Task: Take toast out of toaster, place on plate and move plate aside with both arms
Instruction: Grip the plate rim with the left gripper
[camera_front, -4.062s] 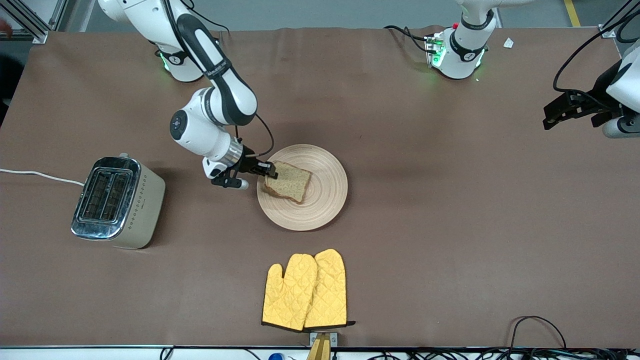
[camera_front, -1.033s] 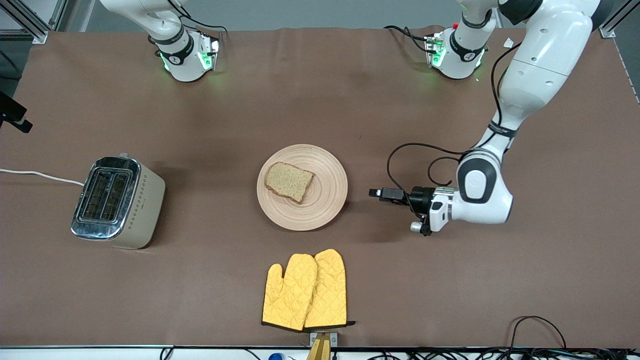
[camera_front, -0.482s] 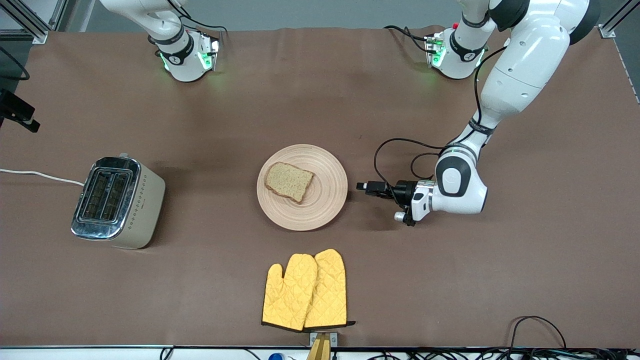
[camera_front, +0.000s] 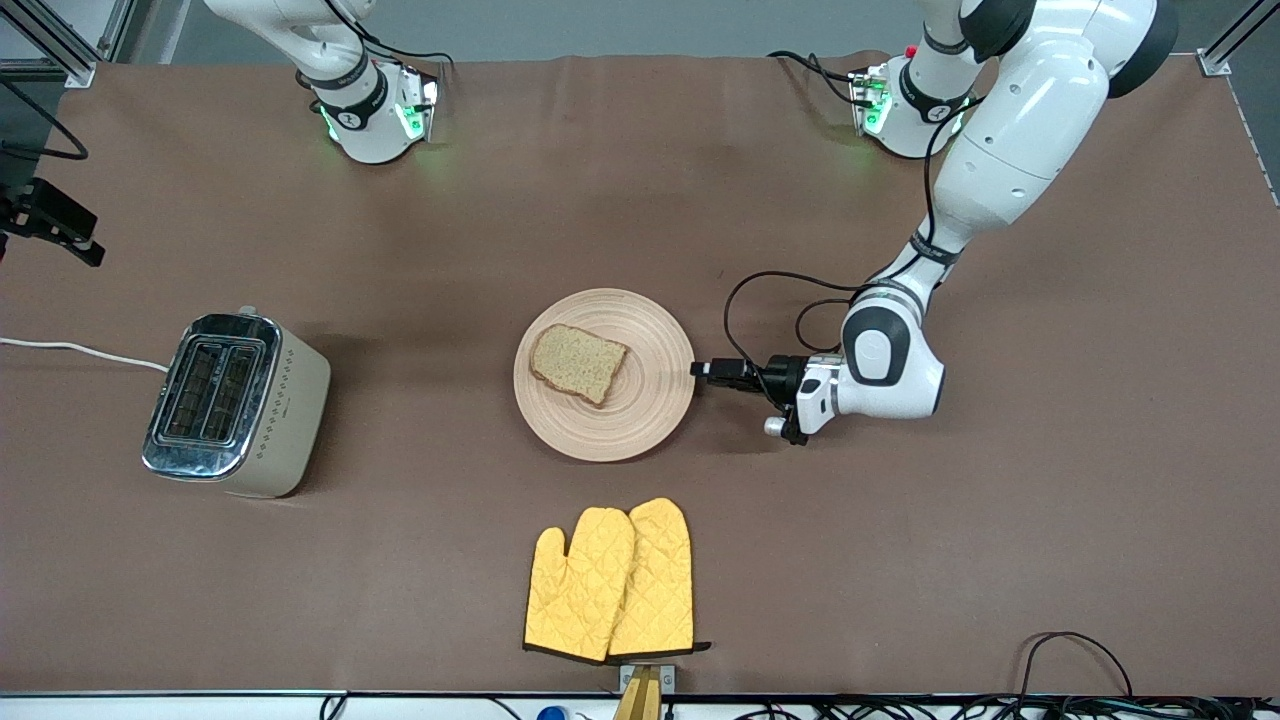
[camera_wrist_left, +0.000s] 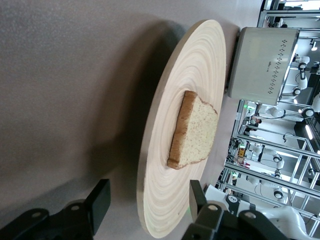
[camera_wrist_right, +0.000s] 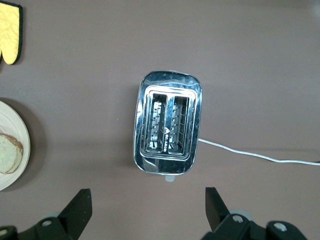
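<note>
Left claw (camera_front: 700, 369), fingers spread, straddles the plate (camera_front: 655, 400) rim at the left arm's end; toast (camera_front: 577, 362) lies on it.

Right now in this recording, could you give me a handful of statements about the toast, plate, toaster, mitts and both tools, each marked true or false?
1. The brown speckled toast slice lies on the round light-wood plate. True.
2. The chrome-topped cream toaster has bread in one slot. False: the right wrist view shows both slots empty.
3. The left tool is at the plate's rim, a finger on each side of the edge. True.
4. The yellow quilted oven mitts lie farther from the front camera than the plate. False: they lie nearer.
5. The right tool holds the toast. False: it is open, over the toaster.
</note>
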